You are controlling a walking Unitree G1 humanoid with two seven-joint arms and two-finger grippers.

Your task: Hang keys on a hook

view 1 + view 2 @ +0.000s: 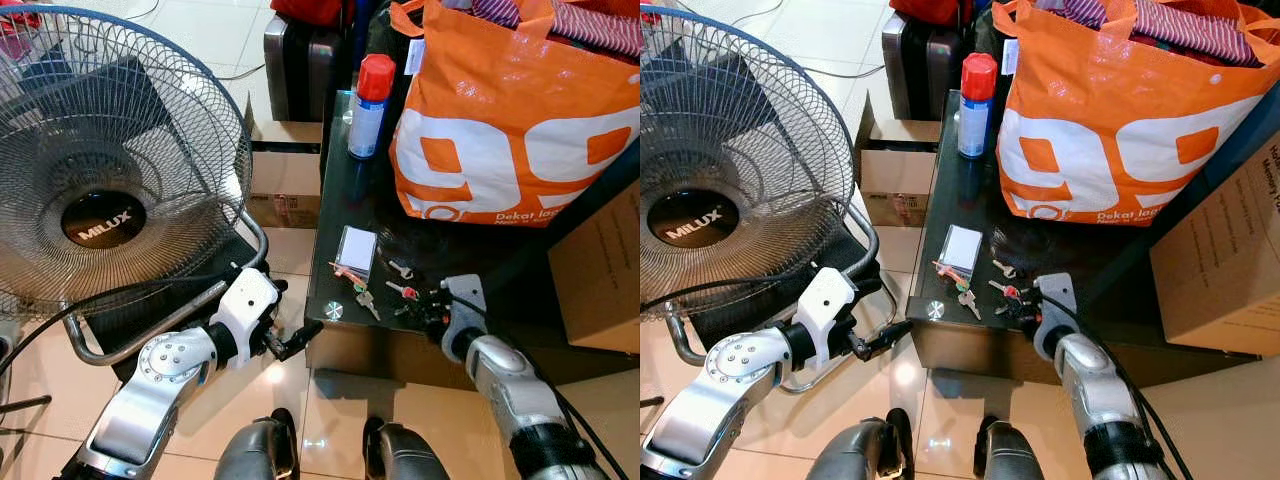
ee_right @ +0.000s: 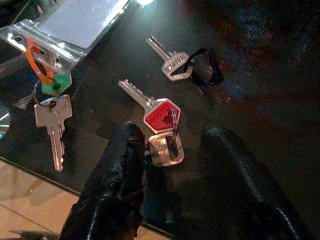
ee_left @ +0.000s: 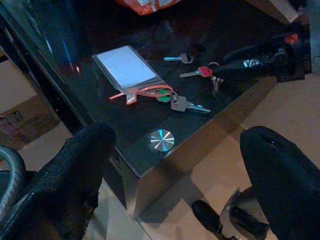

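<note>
Three sets of keys lie on the black glass table (image 1: 345, 195) near its front edge. A red-capped key (image 2: 161, 115) with a silver key on its ring lies between the fingers of my right gripper (image 2: 172, 142), which is open and low over the table (image 1: 432, 305). A silver key with a black loop (image 2: 172, 65) lies just beyond. A green-capped bunch (image 2: 52, 107) is tied by an orange cord to a clear card holder (image 1: 356, 250). My left gripper (image 1: 300, 338) is open, off the table's front left corner. No hook can be seen.
An orange shopping bag (image 1: 510, 130) and a red-capped spray can (image 1: 368, 105) stand at the back of the table. A big floor fan (image 1: 110, 160) is at the left. Cardboard boxes sit at the right (image 1: 600, 270) and on the floor beside the table (image 1: 285, 185).
</note>
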